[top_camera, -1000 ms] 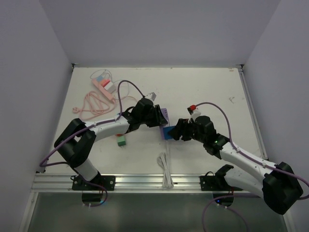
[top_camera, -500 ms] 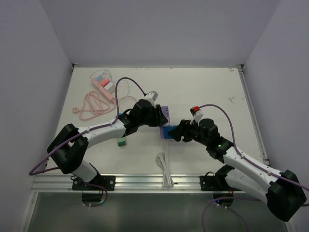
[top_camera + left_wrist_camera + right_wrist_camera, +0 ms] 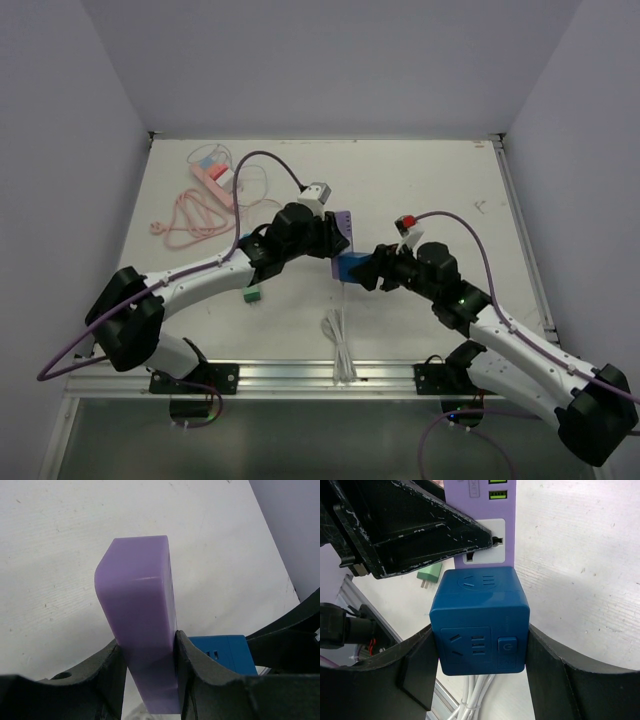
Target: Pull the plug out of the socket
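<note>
We clamp purple socket strip in left gripper jaws as anchor. Right gripper jaws grasp blue cube plug at middle of counter, toward near edge, close against socket, ready for opposing pull.

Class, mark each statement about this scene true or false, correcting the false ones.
1. The left gripper has its jaws shut on the purple power strip. True.
2. The right gripper holds the green plug. False: it grips the blue cube; the green plug lies on the table.
3. A pink cable lies far left. True.
4. The white cable sits far right. False: it lies at the near edge, centre.
</note>
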Controlling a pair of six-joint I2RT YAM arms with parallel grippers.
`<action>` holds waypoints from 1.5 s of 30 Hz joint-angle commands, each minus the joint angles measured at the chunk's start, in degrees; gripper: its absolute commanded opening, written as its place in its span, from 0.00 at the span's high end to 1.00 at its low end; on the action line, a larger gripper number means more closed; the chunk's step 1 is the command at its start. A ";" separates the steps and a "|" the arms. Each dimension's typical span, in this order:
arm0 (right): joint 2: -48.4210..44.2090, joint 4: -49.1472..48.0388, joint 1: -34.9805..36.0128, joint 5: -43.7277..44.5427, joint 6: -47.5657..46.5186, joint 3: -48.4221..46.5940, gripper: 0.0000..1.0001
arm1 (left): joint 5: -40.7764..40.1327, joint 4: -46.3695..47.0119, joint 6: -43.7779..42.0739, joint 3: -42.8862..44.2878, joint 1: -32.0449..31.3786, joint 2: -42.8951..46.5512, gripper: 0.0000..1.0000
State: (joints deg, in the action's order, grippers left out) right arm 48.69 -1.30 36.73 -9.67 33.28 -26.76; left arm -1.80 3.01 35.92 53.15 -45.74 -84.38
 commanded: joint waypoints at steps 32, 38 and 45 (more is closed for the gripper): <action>-10.27 24.41 -0.61 3.34 -9.28 -14.11 1.00 | -31.95 -9.86 -20.63 2.67 9.87 2.64 1.00; -10.54 25.55 -0.61 2.64 -9.55 -15.59 1.00 | -31.86 -9.25 -22.03 2.49 12.60 2.20 1.00; -9.67 26.61 -0.61 2.20 -9.98 -20.34 1.00 | -31.07 -6.61 -22.74 0.21 13.92 2.03 1.00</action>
State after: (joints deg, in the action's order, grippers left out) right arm 39.16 23.55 36.29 -7.07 24.91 -42.13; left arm -21.98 -2.74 19.94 54.28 -32.21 -82.96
